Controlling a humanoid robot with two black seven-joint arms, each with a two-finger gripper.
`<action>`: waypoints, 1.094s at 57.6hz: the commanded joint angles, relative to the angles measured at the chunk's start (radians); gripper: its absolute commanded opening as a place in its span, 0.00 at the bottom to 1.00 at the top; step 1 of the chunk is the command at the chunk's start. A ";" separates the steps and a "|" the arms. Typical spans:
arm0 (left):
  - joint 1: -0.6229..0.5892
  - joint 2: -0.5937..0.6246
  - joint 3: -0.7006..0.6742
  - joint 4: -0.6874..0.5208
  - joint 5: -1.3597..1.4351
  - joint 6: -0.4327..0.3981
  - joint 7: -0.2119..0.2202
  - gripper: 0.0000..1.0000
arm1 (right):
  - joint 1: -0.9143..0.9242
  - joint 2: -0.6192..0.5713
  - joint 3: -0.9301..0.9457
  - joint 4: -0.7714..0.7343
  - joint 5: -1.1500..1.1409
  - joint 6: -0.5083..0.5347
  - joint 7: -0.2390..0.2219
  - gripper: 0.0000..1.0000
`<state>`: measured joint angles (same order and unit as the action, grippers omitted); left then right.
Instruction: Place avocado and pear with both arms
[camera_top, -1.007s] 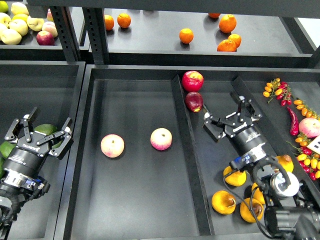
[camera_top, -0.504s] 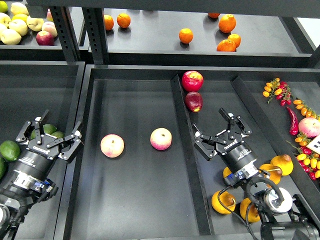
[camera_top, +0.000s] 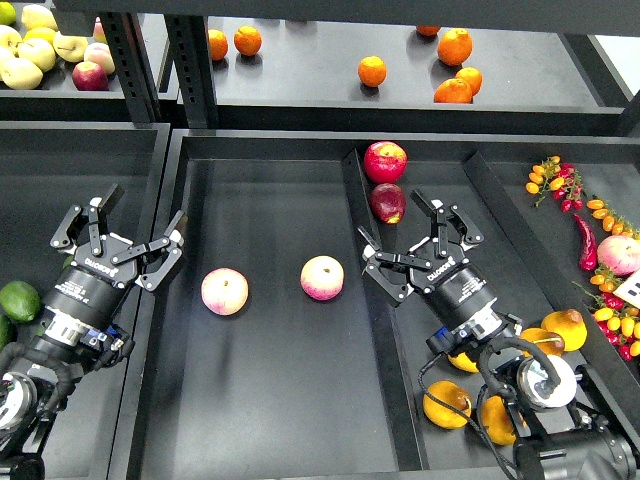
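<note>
My left gripper (camera_top: 125, 234) is open and empty above the wall between the left bin and the middle tray. A bright green avocado (camera_top: 18, 300) lies in the left bin behind it. A darker green fruit (camera_top: 3, 335) shows only as a sliver at the view's left edge. My right gripper (camera_top: 415, 246) is open and empty, just right of the tray's divider (camera_top: 375, 300). Several golden pears lie low in the right compartment: one (camera_top: 447, 404) beside my arm, one (camera_top: 571, 326) further right. Others are partly hidden by my right arm.
Two pink peaches (camera_top: 225, 291) (camera_top: 322, 277) lie in the middle tray. Two red apples (camera_top: 385, 160) (camera_top: 388, 203) sit just beyond my right gripper. Oranges (camera_top: 372, 71) and apples (camera_top: 90, 75) lie on the back shelf. Cherry tomatoes (camera_top: 552, 180) and a chili are far right.
Both grippers moved inward, still open and empty. The left went up and right off the avocados to the bin wall. The right went left towards the divider.
</note>
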<state>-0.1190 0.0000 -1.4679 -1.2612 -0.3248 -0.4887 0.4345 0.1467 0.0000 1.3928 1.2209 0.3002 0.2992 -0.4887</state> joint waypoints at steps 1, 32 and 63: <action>-0.057 0.000 0.008 0.037 0.013 0.000 -0.045 0.99 | 0.002 0.000 0.055 -0.026 0.000 -0.006 0.000 1.00; -0.071 0.000 0.103 0.186 0.102 0.000 -0.229 0.99 | 0.001 0.000 0.086 -0.182 -0.001 0.046 0.064 1.00; -0.071 0.000 0.132 0.158 0.109 0.000 -0.249 0.99 | 0.027 0.000 0.043 -0.178 -0.003 0.077 0.064 1.00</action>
<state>-0.1903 0.0000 -1.3362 -1.0932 -0.2163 -0.4887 0.1857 0.1563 0.0000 1.4371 1.0459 0.2985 0.3780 -0.4249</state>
